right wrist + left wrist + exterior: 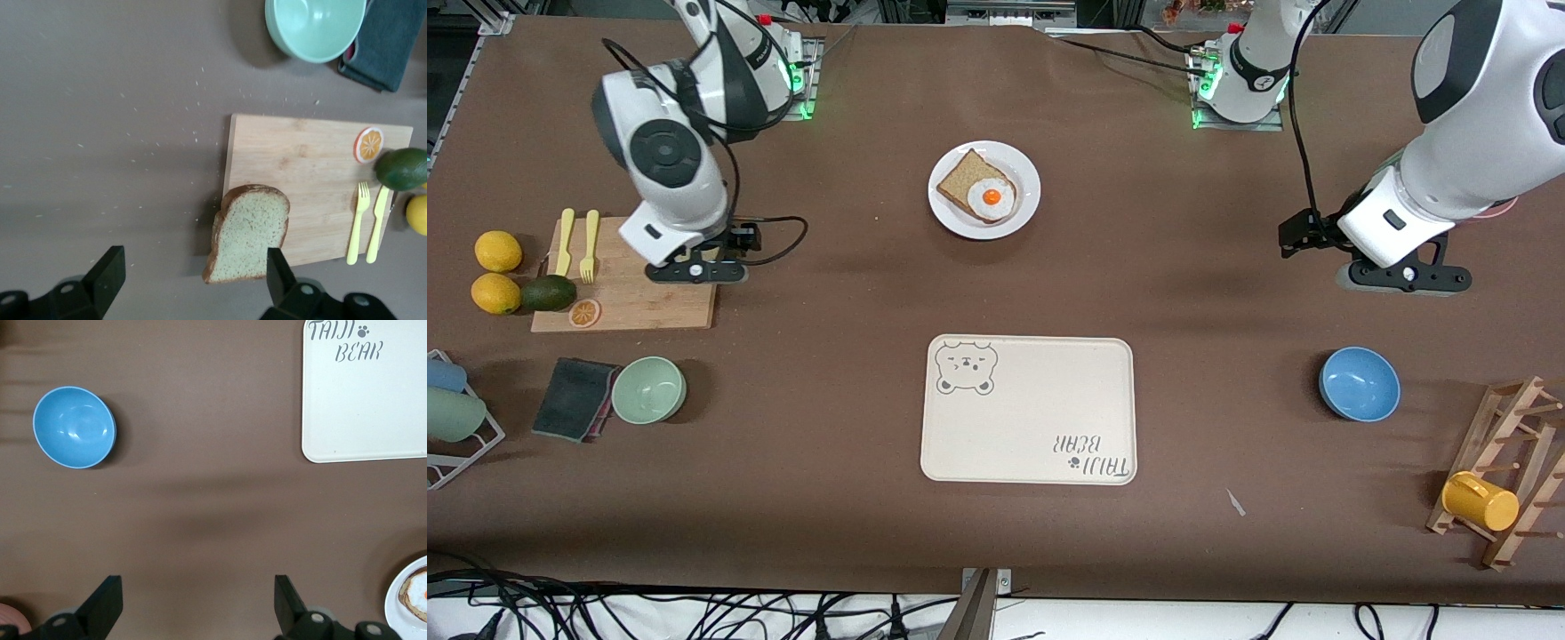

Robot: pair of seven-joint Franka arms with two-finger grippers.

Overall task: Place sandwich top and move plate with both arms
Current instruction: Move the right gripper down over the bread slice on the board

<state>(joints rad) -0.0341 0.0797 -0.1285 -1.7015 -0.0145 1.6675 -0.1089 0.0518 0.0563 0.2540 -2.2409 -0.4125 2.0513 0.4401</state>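
The sandwich top (250, 233), a light tan slice with a brown crust, lies on a corner of the wooden cutting board (313, 167) and overhangs its edge. My right gripper (193, 280) is open above it, with the slice close to one fingertip. In the front view the right gripper (695, 271) hides the slice. The white plate (1024, 173) sits mid-table nearer the robots' bases and carries a darker slice with a fried egg (991, 197). My left gripper (1405, 277) is open and empty over bare table at the left arm's end; its wrist view shows the plate's edge (397, 603).
A cream bear tray (1032, 409) lies nearer the front camera than the plate. A blue bowl (1359, 384) and a mug rack (1498, 480) are at the left arm's end. A green bowl (649, 389), dark cloth (574, 397), avocado (549, 292), lemons and yellow cutlery are at the right arm's end.
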